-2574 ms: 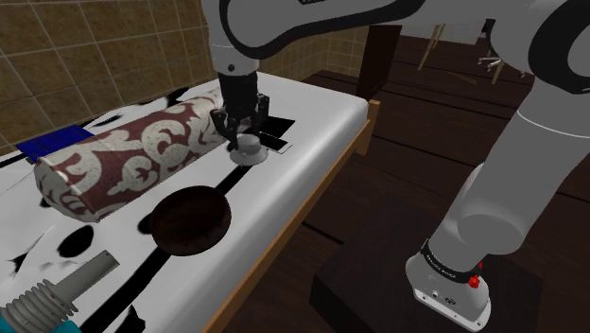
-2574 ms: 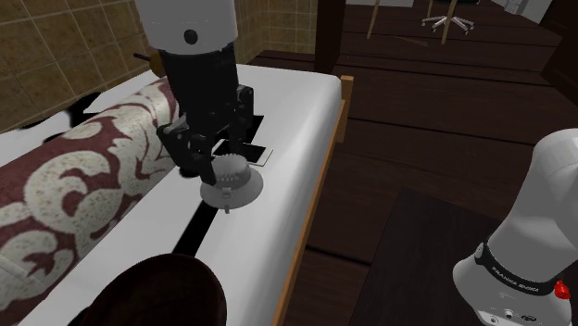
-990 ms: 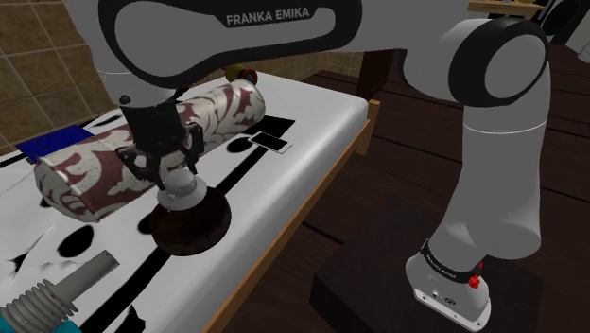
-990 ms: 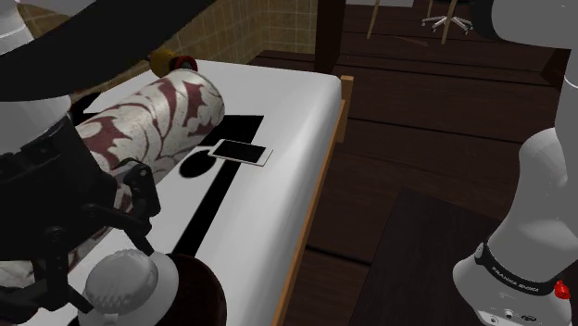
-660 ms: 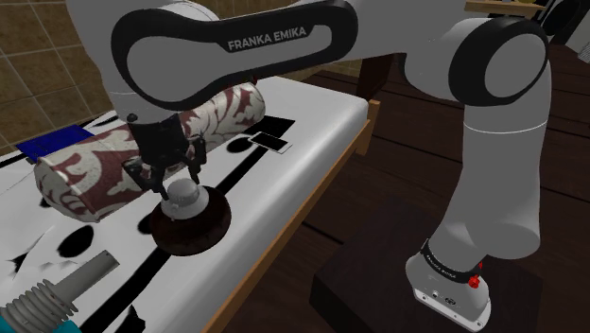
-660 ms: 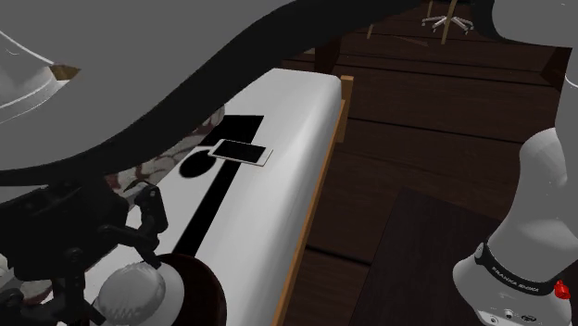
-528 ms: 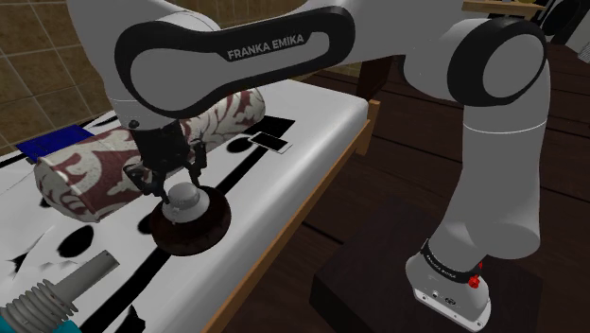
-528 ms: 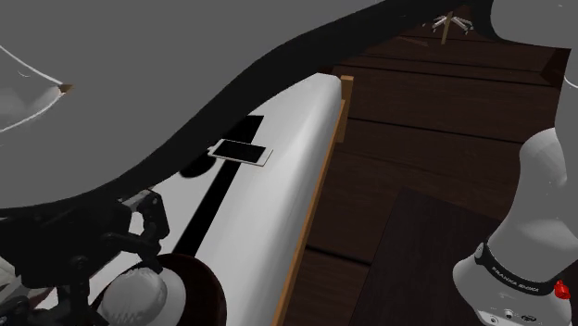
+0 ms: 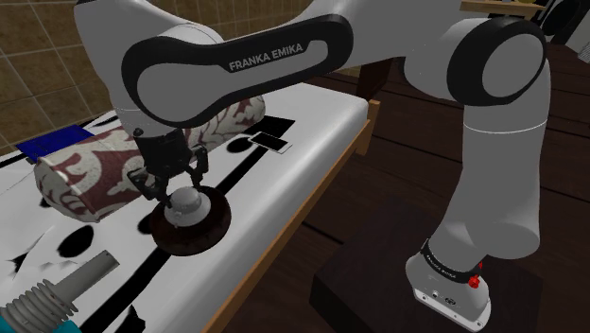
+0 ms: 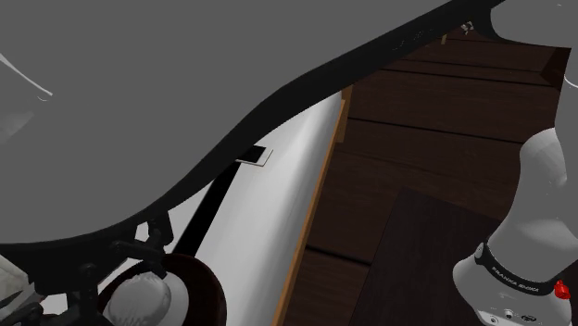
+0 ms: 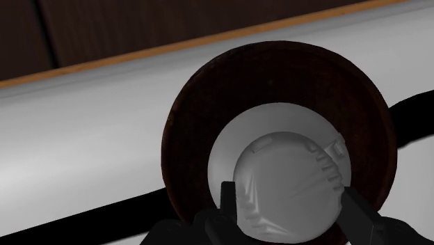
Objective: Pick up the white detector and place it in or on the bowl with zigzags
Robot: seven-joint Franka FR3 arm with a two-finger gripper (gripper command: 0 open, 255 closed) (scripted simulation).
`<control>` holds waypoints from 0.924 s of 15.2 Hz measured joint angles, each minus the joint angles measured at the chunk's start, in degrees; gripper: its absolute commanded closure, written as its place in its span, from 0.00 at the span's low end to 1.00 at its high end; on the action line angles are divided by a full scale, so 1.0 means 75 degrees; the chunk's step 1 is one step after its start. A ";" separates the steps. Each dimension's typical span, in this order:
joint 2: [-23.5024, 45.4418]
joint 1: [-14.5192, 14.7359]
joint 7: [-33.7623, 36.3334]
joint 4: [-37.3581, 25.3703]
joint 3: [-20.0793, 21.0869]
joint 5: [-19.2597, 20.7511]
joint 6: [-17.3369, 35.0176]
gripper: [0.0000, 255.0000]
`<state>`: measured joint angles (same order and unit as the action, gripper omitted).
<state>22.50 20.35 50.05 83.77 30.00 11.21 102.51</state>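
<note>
On the bed [image 9: 317,121], near its wooden side rail [image 11: 132,58], you have the gripper [image 9: 174,186] lowered over the dark brown bowl [image 9: 216,228]. Its two black fingers [image 11: 227,195] are closed partway onto the detector [image 11: 288,182], one on each side of its round, ribbed body, so you are holding the detector. From the wrist, the detector's wide pale base sits inside the ring of the bowl's rim [image 11: 209,104], a little off centre toward the fingers. In the shoulder view the detector [image 9: 186,203] looks low in the bowl's mouth, but you cannot tell whether it touches the bowl's bottom.

In the second exterior view the arm covers much of the picture; below it you can see the detector [image 10: 139,296] with the bowl's dark rim [image 10: 200,283] curving around it.

The bowl stands on the white cover with black patches. Just beyond it, toward the tiled wall, lies a long bolster [image 9: 80,170] patterned in maroon and cream. A phone [image 9: 271,142] lies flat farther along the bed, well apart from the bowl. The arm's stand [image 9: 378,295] sits on the dark plank floor beside the bed.
</note>
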 measured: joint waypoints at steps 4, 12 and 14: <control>0.0000 0.0000 0.0000 -0.0001 0.0000 0.0000 0.0001 0.00; 0.0010 0.0091 -0.0029 -0.0734 0.0026 -0.0011 -0.0705 0.00; 0.0058 0.0130 -0.0042 -0.1019 0.0024 0.0006 -0.0945 0.00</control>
<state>22.93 21.32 49.74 76.13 30.18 11.26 95.43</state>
